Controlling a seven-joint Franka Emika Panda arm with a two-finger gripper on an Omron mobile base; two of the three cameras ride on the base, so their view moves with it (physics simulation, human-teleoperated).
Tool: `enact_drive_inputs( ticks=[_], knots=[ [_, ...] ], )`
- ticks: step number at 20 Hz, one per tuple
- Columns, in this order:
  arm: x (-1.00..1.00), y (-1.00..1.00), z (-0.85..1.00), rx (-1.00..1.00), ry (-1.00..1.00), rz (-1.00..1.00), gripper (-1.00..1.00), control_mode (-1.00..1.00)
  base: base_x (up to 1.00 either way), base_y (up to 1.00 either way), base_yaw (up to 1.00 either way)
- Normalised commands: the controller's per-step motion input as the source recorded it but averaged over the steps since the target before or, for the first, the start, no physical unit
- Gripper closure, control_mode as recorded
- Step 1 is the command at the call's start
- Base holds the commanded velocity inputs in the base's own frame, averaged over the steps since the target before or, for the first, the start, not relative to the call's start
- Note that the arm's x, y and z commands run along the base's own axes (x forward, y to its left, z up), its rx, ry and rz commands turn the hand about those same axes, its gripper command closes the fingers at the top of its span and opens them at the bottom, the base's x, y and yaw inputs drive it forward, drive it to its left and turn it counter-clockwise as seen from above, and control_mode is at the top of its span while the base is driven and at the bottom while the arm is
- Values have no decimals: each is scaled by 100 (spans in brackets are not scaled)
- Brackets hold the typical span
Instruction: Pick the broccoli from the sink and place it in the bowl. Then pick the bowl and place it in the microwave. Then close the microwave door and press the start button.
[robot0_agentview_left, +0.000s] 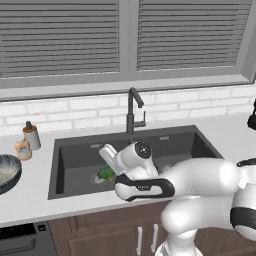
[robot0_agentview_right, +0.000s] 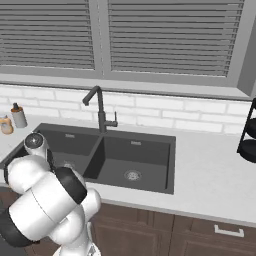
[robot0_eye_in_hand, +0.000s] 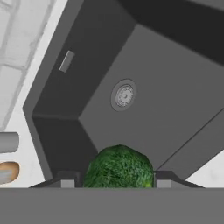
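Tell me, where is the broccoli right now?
The broccoli sits between the tool's two fingertips in the sink's left basin, close to the round drain.

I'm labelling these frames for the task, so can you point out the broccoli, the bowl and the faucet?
broccoli (robot0_eye_in_hand: 119, 167): hand view, middle of the green floret.
bowl (robot0_agentview_left: 7, 171): left base view, its pale speckled hollow at the left edge.
faucet (robot0_agentview_right: 101, 111): right base view, upright stem of the gooseneck.

The arm hides most of the broccoli (robot0_agentview_left: 106, 173); bowl (robot0_agentview_left: 7, 172) cut off
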Motion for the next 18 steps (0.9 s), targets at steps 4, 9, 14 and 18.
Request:
enact_drive_inputs(
  ticks=[4, 9, 14, 18],
  knots=[
    [0, 0, 100, 0, 2, 0, 100, -100, 0, 0, 0],
    [-9, 0, 100, 0, 1, -2, 100, -100, 0, 0, 0],
    [-39, -43, 96, -13, 5, -20, 100, -100, 0, 0, 0],
    [-32, -62, 79, -23, 29, -21, 100, -100, 0, 0, 0]
  ],
)
